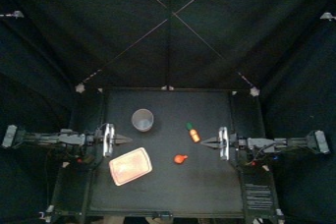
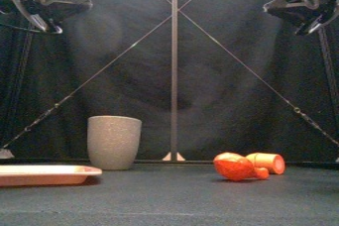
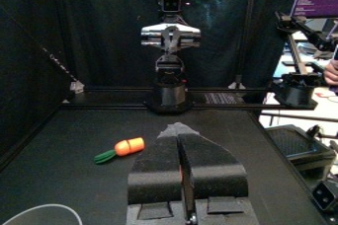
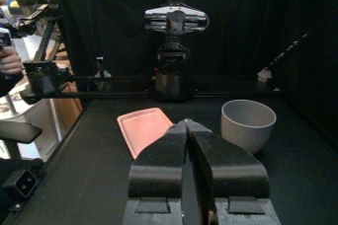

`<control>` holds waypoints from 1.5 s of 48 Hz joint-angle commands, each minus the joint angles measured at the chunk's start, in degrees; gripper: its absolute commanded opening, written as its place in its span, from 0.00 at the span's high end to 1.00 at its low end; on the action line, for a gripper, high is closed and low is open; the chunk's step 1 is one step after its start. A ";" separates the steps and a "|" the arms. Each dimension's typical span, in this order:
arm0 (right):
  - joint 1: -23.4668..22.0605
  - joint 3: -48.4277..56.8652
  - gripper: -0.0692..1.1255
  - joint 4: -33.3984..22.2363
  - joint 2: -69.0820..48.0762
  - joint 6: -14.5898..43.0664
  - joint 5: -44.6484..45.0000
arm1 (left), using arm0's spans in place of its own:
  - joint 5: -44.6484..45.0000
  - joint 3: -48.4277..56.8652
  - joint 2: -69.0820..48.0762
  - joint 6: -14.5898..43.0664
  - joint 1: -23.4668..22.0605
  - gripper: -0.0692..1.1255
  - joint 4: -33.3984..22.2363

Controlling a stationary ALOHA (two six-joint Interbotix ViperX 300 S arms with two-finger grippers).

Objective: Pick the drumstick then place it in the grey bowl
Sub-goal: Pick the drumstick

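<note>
On your counter [image 1: 210, 184] you have a pink tray [image 1: 130, 166] lying flat at about 8 o'clock from the middle, its sides turned askew to the counter's edges. From the front you see it low at the left [image 2: 47, 173]. A toy carrot [image 1: 194, 131], orange with a green end, lies on its side at about 1 o'clock from the middle, well apart from the tray.

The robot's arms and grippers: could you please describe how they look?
The left arm and right arm are black and jointed. The left gripper and right gripper each have two broad black jaws tapering to a tip. From opposite, a silver cross-plate shows above the jaws.
</note>
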 commanded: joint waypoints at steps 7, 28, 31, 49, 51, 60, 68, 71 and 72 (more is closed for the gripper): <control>0.35 -1.58 0.93 -0.70 13.27 -0.09 0.97 | 0.26 0.09 1.49 0.09 0.26 0.96 -0.18; 5.45 -14.85 0.76 -2.29 42.63 -0.26 21.53 | -1.05 0.70 3.96 0.35 1.58 0.96 0.09; 5.71 -16.08 0.65 -2.29 43.68 -0.09 23.29 | -1.41 0.79 4.04 0.35 1.93 0.96 0.09; 5.19 -18.46 0.14 -1.93 49.31 0.97 23.73 | -1.93 1.32 4.04 0.26 2.20 0.96 0.00; 5.10 -18.81 0.14 -2.11 50.36 0.79 23.82 | -1.93 1.41 4.04 0.26 2.20 0.96 0.00; 3.60 -20.21 0.15 -2.90 54.76 0.70 23.55 | -2.02 1.41 4.04 0.26 2.46 0.96 0.09; 2.64 -21.53 0.17 -3.08 57.66 0.88 23.64 | -2.02 1.49 4.04 0.26 2.37 0.96 0.00; 2.55 -21.97 0.21 -2.90 58.36 0.97 23.64 | -2.02 1.58 4.04 0.26 2.37 0.96 -0.09; 2.55 -22.06 0.23 -2.81 58.62 0.97 23.73 | -2.02 1.67 4.04 0.18 2.37 0.96 -0.09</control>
